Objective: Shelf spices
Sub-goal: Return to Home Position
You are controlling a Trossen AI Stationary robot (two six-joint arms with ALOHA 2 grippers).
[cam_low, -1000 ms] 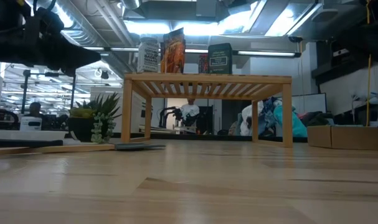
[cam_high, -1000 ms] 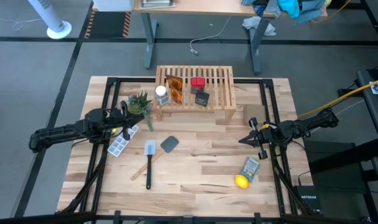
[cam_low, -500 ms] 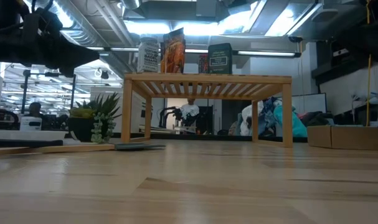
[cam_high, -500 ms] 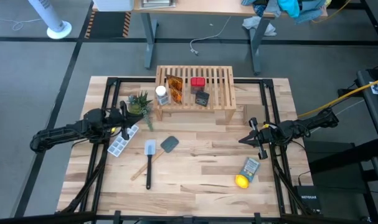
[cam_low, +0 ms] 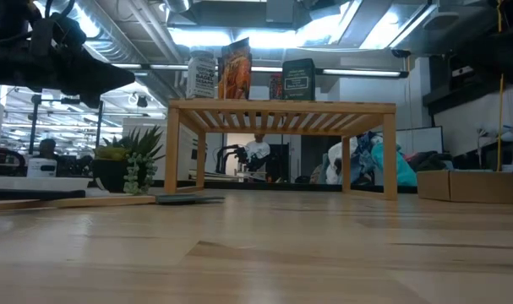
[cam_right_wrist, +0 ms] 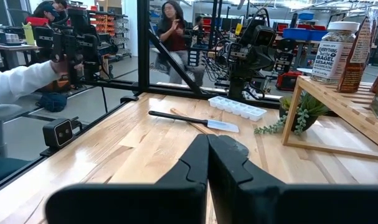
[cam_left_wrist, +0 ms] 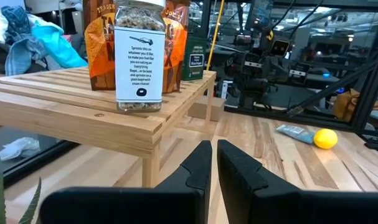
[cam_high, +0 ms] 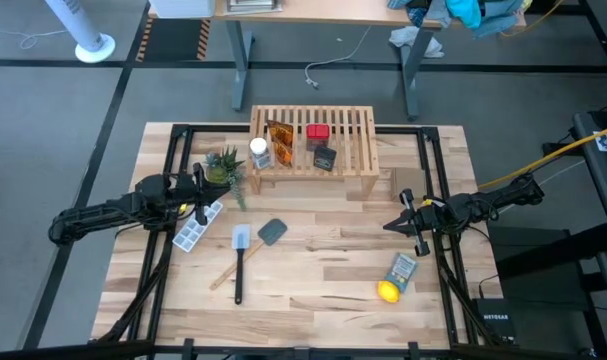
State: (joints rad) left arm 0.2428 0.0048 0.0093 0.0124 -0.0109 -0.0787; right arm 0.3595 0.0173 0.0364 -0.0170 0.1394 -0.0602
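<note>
All spices (cam_high: 280, 137) upright on shelf (cam_high: 355, 130)

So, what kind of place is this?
Probably a robotics lab: the plank table sits inside a black metal frame, ducts and strip lights run overhead, and a person is among storage shelves beyond.

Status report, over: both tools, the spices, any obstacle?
Both tools shut, empty: left tool close by green potted plant, right tool far right. Small spice containers all on low slatted wooden shelf.
</note>
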